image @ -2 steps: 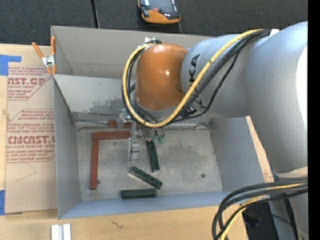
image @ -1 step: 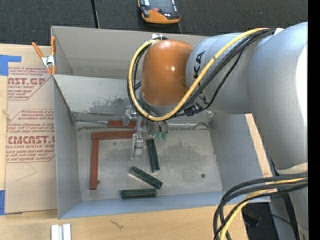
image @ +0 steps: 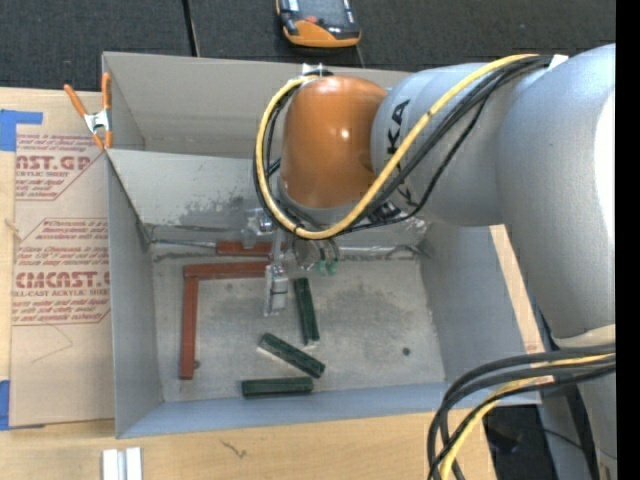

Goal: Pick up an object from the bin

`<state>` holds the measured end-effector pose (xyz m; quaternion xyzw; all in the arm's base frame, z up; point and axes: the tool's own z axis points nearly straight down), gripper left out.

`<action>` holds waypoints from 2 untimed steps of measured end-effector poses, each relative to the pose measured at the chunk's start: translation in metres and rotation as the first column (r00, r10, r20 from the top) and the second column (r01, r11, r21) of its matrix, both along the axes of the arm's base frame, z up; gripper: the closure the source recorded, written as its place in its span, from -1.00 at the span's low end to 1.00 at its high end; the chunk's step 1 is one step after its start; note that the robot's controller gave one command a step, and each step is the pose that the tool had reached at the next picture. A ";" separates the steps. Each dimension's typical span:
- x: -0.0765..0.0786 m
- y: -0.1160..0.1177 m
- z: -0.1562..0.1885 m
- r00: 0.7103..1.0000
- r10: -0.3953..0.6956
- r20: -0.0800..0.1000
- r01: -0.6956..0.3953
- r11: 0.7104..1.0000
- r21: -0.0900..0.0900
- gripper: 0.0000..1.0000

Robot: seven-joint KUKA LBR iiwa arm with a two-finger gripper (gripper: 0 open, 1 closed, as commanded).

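Camera view: gripper central, off bin walls.

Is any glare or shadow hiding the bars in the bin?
Camera view: a soft highlight sits on the orange cover, none on the bin floor; the green bars and red bars lie evenly lit, with no hard shadow across them.

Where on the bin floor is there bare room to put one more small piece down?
Widest: the bin floor right of the upright green bar. Smaller: the patch inside the red L. It is crowded beneath the gripper.
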<state>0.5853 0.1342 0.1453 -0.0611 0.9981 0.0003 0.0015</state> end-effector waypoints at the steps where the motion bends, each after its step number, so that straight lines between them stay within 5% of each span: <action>1: 0.008 -0.008 -0.077 0.989 -0.146 0.001 0.146 0.989 0.003 -1.00; 2: 0.008 -0.005 -0.075 1.000 -0.004 0.002 0.004 1.000 0.000 1.00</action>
